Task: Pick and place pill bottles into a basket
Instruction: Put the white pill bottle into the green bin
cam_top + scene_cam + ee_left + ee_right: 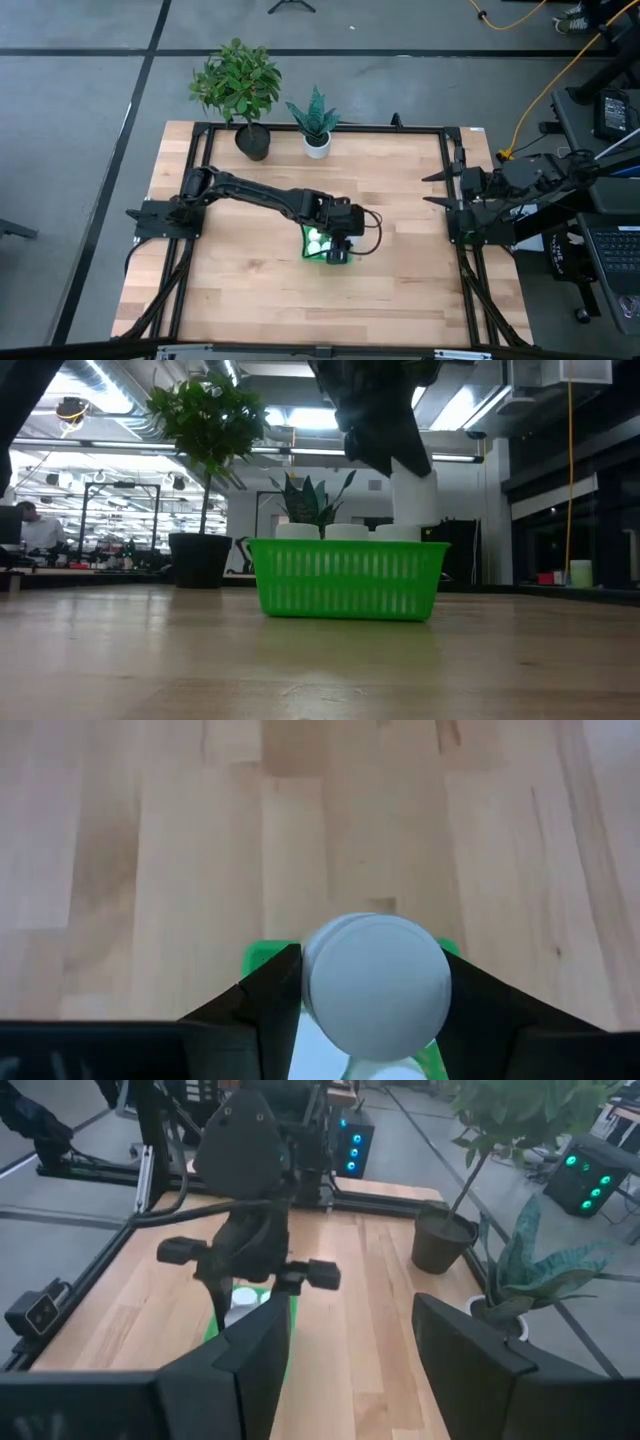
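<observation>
The green basket (345, 582) stands near the table's middle and also shows in the high view (312, 248). Caps of several white pill bottles (345, 531) show above its rim. My left gripper (336, 246) is over the basket's right end, shut on one more white pill bottle (415, 495). In the left wrist view (372, 958) that bottle's cap (375, 982) shows between the fingers, with the basket's rim (262, 956) below. My right gripper (432, 190) waits open at the table's right edge; its own view shows it empty (350, 1325). My left gripper pinches the pill bottle by its two opposite sides (312, 985) between its two fingers, near the bottle's top. The fingers come from above, pointing down. The bottle hangs upright below them, its lower end (418, 528) about level with the basket's rim.
A leafy plant in a black pot (252, 140) and a spiky plant in a white pot (317, 145) stand at the table's far edge. A black frame (450, 240) runs around the table. Bare wood lies on all sides of the basket.
</observation>
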